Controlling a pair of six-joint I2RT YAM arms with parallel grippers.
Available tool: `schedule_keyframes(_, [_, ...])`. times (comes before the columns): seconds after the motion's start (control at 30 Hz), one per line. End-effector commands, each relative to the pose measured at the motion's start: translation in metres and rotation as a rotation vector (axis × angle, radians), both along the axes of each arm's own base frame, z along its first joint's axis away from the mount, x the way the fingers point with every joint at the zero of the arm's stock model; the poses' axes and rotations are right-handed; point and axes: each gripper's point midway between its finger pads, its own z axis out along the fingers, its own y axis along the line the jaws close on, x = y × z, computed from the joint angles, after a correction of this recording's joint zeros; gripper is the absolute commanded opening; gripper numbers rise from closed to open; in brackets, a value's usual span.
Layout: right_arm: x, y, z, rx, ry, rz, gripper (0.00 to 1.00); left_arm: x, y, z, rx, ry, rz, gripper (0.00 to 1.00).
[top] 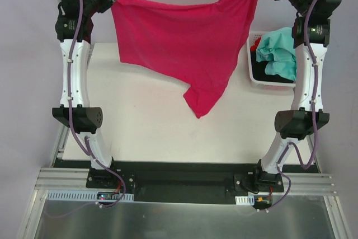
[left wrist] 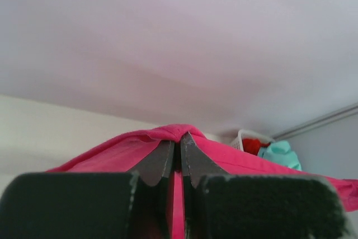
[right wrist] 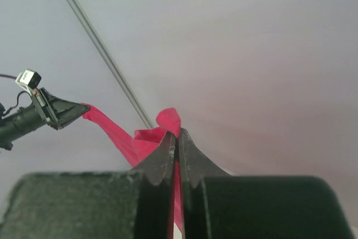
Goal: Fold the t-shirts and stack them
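Hanging in the air between your two arms, the magenta-pink t-shirt (top: 179,43) is spread wide above the counter (top: 140,132). Its lowest corner droops toward the middle, and you cannot tell whether it touches the surface. Your left pincer (left wrist: 179,138) is clamped tight on one upper corner, and your right pincer (right wrist: 175,135) is clamped on the other. At the counter's right side, the white basket (top: 253,78) holds a teal-mint t-shirt (top: 279,51) over a red t-shirt (top: 256,42).

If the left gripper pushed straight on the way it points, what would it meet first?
Only the magenta t-shirt the left gripper pinches; beyond, free to the pale wall, depth unclear.
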Motion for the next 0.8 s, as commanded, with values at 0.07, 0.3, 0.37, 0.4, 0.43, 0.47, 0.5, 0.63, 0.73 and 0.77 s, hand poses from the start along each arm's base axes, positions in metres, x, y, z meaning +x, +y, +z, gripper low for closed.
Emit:
schedule_keyframes(0.07, [-0.075, -0.007, 0.113, 0.137, -0.329, 0.08, 0.01, -0.084, 0.013, 0.156, -0.056, -0.444, 0.056, 0.0])
schedule_keyframes(0.3, [-0.19, 0.017, 0.093, 0.093, -0.289, 0.176, 0.01, -0.212, 0.002, 0.14, -0.048, -0.423, 0.013, 0.0])
schedule_keyframes(0.37, [-0.243, 0.027, 0.086, 0.062, -0.274, 0.203, 0.01, -0.233, 0.003, 0.119, -0.028, -0.385, 0.02, 0.0])
schedule_keyframes(0.4, [-0.261, 0.03, 0.085, 0.053, -0.28, 0.211, 0.01, -0.268, 0.004, 0.12, -0.028, -0.399, 0.034, 0.0])
schedule_keyframes(0.43, [-0.271, 0.029, 0.075, 0.035, -0.266, 0.177, 0.01, -0.283, 0.004, 0.118, -0.034, -0.404, 0.036, 0.0])
schedule_keyframes(0.47, [-0.321, 0.034, 0.079, 0.009, -0.335, 0.16, 0.01, -0.292, 0.003, 0.106, -0.033, -0.384, 0.029, 0.0])
schedule_keyframes(0.5, [-0.33, 0.033, 0.068, 0.002, -0.316, 0.137, 0.01, -0.325, 0.003, 0.109, -0.037, -0.429, 0.038, 0.0])
schedule_keyframes(0.63, [-0.394, 0.033, 0.059, 0.018, -0.363, 0.094, 0.01, -0.384, 0.005, 0.1, -0.067, -0.48, 0.055, 0.0])
schedule_keyframes(0.73, [-0.428, 0.032, 0.077, 0.03, -0.445, 0.065, 0.01, -0.407, 0.004, 0.111, -0.096, -0.52, 0.055, 0.0])
schedule_keyframes(0.77, [-0.428, 0.032, 0.08, 0.03, -0.429, 0.065, 0.01, -0.414, 0.004, 0.121, -0.101, -0.546, 0.051, 0.0])
